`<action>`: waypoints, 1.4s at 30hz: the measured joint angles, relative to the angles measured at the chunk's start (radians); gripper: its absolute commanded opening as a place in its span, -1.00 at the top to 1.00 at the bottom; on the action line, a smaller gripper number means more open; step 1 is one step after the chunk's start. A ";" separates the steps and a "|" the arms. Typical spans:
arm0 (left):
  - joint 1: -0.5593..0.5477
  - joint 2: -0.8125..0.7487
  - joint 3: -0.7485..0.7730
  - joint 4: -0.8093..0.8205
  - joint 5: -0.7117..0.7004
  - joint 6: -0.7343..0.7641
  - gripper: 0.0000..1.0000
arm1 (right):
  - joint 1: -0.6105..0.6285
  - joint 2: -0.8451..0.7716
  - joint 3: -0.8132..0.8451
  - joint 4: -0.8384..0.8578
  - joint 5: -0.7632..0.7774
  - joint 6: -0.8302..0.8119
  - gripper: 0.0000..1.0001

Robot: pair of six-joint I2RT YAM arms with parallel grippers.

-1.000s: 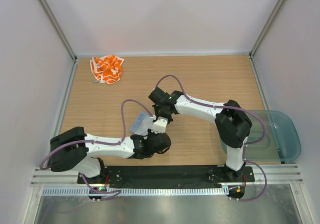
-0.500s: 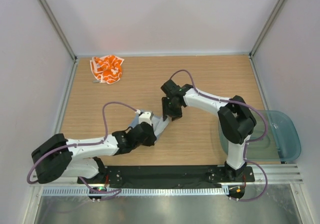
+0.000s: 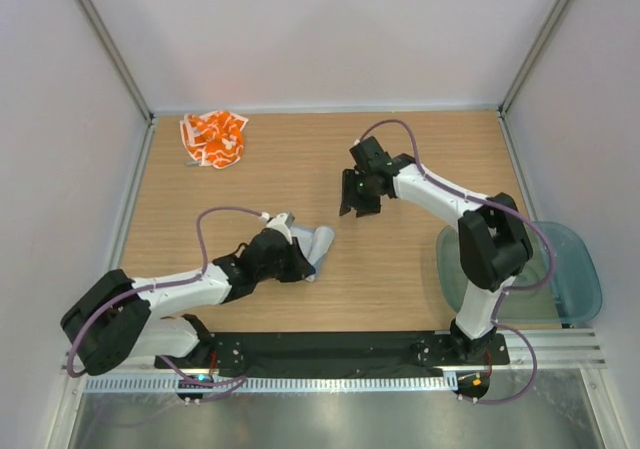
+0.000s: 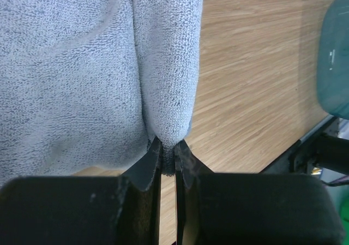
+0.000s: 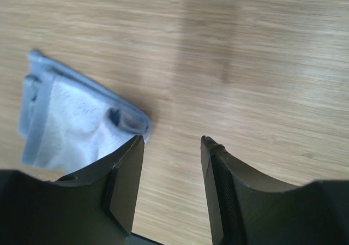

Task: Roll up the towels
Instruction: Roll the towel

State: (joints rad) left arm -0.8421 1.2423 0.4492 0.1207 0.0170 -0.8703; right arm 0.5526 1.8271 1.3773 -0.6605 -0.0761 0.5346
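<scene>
The left gripper (image 4: 168,149) is clamped tight on a fold of the grey-blue towel (image 4: 82,65), with the terry cloth pinched right at the tips of the jaws. The rest of the cloth hangs or lies beyond them as a doubled, loosely tubular bundle. From above, this gripper (image 3: 285,259) sits low over the near middle of the table (image 3: 420,159). The towel (image 3: 318,241) bunches just to its right, resting on the wood.

The right gripper (image 5: 172,144) stands open with nothing between its jaws, only bare wood. In its own view the towel (image 5: 71,130) lies to the left of the fingers and apart from them, showing a curled end with a small hollow loop. From above, this gripper (image 3: 358,204) hovers a little beyond and to the right of the cloth.

The roll looks loose and uneven, so the step probably calls for tightening. The left pinch is best kept as an anchor while the right fingers come down on the free curled edge rather than the middle. The cloth should then be turned over itself with steady tension, so the layers do not slip or spring open. A grip this near the tips could slide off if pulled hard.

The orange-patterned towel (image 3: 213,137) lies crumpled in the far left corner, unrolled. The teal tray (image 3: 575,269) sits at the near right edge.
</scene>
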 measured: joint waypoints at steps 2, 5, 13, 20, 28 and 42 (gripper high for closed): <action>0.037 0.000 -0.027 0.043 0.047 -0.021 0.99 | 0.003 -0.058 -0.055 0.060 -0.042 0.001 -0.03; 0.106 0.009 -0.090 0.142 0.123 -0.065 1.00 | 0.008 -0.163 -0.169 0.174 -0.134 0.016 0.04; 0.204 0.137 -0.164 0.382 0.271 -0.163 1.00 | 0.064 -0.223 -0.410 0.514 -0.358 0.098 0.31; 0.283 0.195 -0.200 0.505 0.344 -0.224 1.00 | 0.108 -0.130 -0.503 0.789 -0.468 0.205 0.37; 0.367 0.239 -0.213 0.568 0.414 -0.253 1.00 | 0.108 -0.033 -0.517 0.985 -0.514 0.278 0.39; 0.397 0.275 -0.196 0.564 0.452 -0.220 0.32 | 0.108 0.119 -0.462 1.064 -0.505 0.295 0.53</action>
State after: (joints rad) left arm -0.4450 1.5177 0.2535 0.6846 0.4686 -1.0901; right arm 0.6601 1.9465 0.9154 0.4030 -0.5816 0.8295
